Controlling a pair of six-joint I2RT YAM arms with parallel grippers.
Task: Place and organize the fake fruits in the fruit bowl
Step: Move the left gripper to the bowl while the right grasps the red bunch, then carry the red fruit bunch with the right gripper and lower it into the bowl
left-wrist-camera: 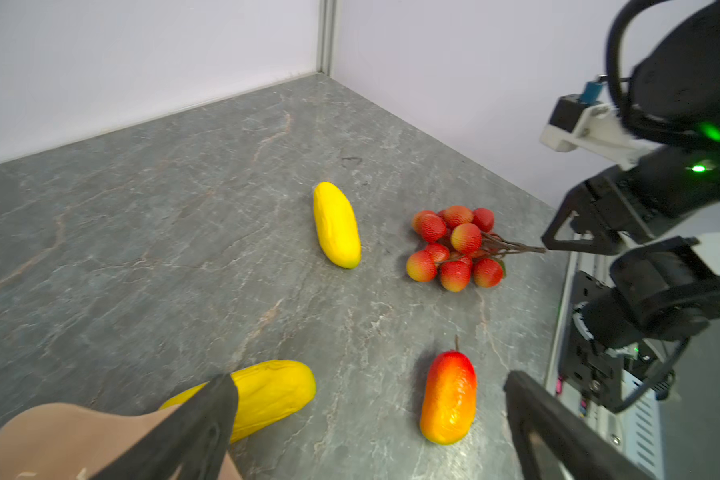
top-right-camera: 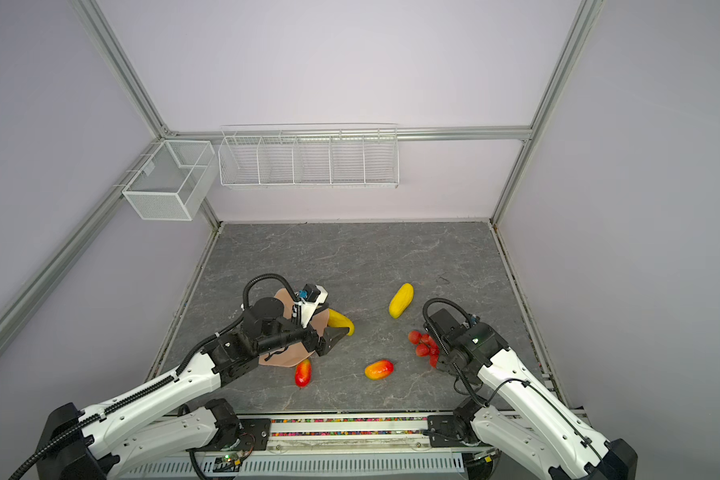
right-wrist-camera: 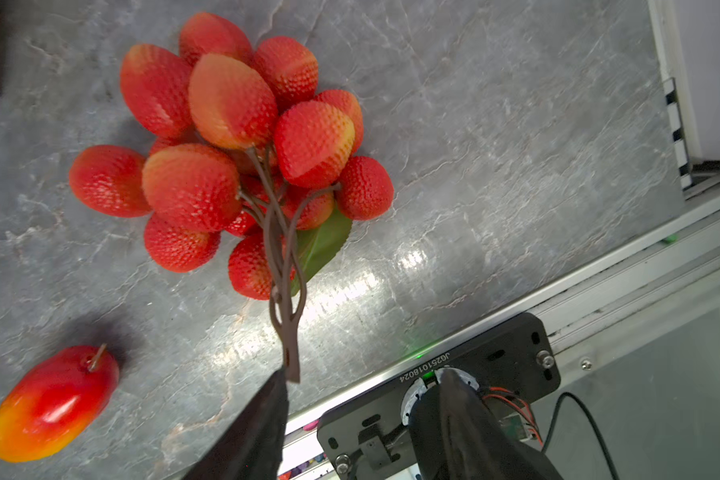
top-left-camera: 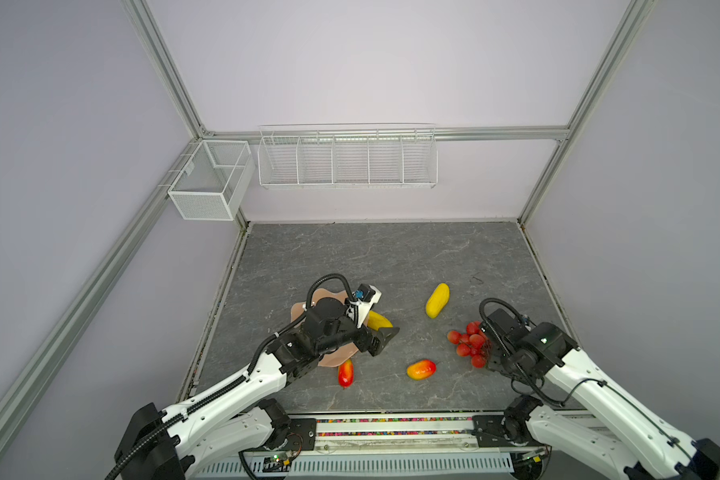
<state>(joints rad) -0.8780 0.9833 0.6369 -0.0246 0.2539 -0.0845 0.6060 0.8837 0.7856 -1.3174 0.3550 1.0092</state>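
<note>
The peach fruit bowl [top-left-camera: 299,309] [top-right-camera: 281,297] [left-wrist-camera: 59,436] lies left of centre, mostly hidden under my left arm. My left gripper [top-left-camera: 381,341] [top-right-camera: 331,338] [left-wrist-camera: 368,380] hangs wide open and empty over the bowl's right edge. One yellow fruit [top-left-camera: 379,321] [left-wrist-camera: 267,395] lies against that rim, and another yellow fruit [top-left-camera: 437,300] [left-wrist-camera: 335,224] farther right. Two mangoes [top-left-camera: 345,372] [top-left-camera: 421,369] [left-wrist-camera: 449,399] rest in front. The red lychees [top-left-camera: 468,343] [right-wrist-camera: 233,153] lie on the table at the right. My right gripper [right-wrist-camera: 364,374] sits at the stem's end, jaws apart, one fingertip touching the stem.
Two white wire baskets [top-left-camera: 347,160] [top-left-camera: 208,183] hang on the back wall and left post. A metal rail [top-left-camera: 391,432] with the arm bases runs along the table's front edge, close behind my right gripper. Walls close in the left, back and right sides.
</note>
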